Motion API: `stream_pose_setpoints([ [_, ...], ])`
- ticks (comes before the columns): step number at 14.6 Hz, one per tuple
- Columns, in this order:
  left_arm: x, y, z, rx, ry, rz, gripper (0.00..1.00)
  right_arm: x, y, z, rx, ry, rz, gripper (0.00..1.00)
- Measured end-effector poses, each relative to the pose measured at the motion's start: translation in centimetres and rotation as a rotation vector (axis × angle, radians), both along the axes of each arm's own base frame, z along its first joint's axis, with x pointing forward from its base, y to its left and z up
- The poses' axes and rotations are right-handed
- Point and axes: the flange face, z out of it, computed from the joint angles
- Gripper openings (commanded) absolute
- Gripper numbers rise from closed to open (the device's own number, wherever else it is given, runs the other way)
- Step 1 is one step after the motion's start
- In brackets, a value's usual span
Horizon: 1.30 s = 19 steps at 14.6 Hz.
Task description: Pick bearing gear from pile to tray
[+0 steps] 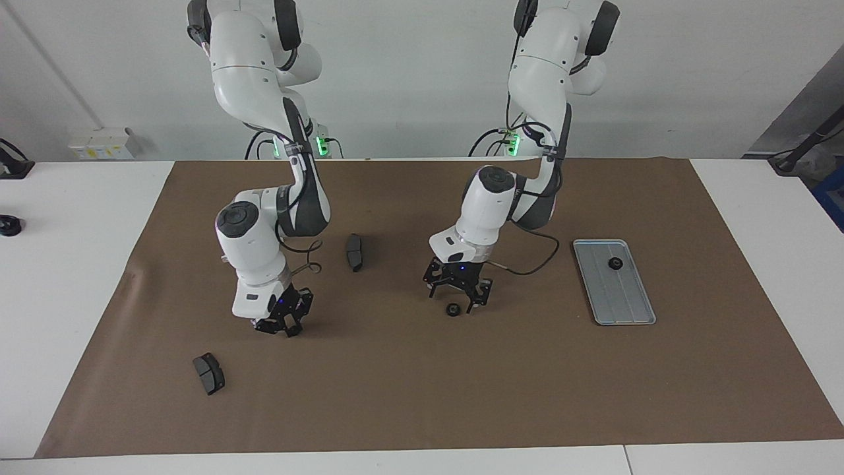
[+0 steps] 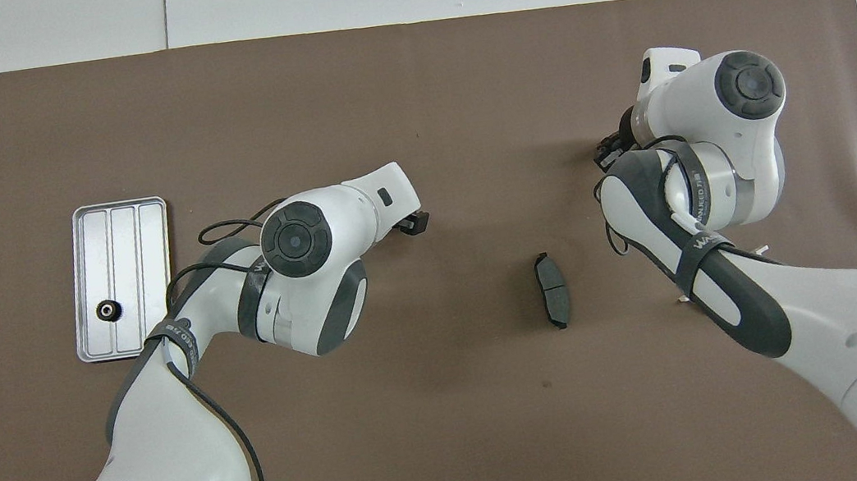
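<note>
A small black gear (image 1: 453, 310) lies on the brown mat. My left gripper (image 1: 456, 301) is open and low over it, with a finger on either side; in the overhead view only its tip (image 2: 413, 224) shows and this gear is hidden. The silver tray (image 1: 623, 300) lies toward the left arm's end of the table and holds another black gear (image 1: 614, 264), which also shows in the overhead view (image 2: 107, 310) in the tray (image 2: 136, 254). My right gripper (image 1: 282, 326) hangs just above the mat toward the right arm's end.
One dark brake pad (image 1: 355, 252) lies between the two arms and shows in the overhead view too (image 2: 552, 289). A second brake pad (image 1: 208, 373) lies farther from the robots than the right gripper. The brown mat (image 1: 461, 396) covers the table's middle.
</note>
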Motion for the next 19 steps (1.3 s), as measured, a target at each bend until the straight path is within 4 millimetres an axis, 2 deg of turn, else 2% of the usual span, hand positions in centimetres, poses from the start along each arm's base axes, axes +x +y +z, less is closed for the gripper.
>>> stream_pose_setpoints([
  [4, 0.0, 0.0, 0.0, -0.003, -0.019, -0.006, 0.78, 0.1, 0.5, 5.3, 0.074, 0.002, -0.297, 0.00],
  [6, 0.0, 0.1, 0.0, -0.008, -0.042, -0.018, 0.65, 0.3, 0.8, 7.4, 0.107, 0.002, -0.426, 0.00],
  [11, -0.1, 0.6, -0.4, 0.003, -0.084, -0.068, 0.58, 0.5, 3.2, 8.8, 0.203, 0.015, -0.584, 0.00],
  [12, -0.1, 0.6, -0.5, 0.003, -0.085, -0.069, 0.51, 0.6, 3.2, 9.0, 0.222, 0.017, -0.594, 0.00],
  [15, -0.2, 0.7, -0.6, 0.004, -0.086, -0.069, 0.14, 0.7, 3.2, 9.3, 0.238, 0.017, -0.604, 0.00],
  [17, -0.2, 0.7, -0.6, 0.003, -0.089, -0.069, 0.03, 0.7, 3.2, 9.3, 0.238, 0.017, -0.604, 0.00],
  [19, 0.0, 0.9, -0.5, 0.002, -0.094, -0.065, 0.00, 0.8, 3.2, 9.4, 0.244, 0.019, -0.608, 0.00],
])
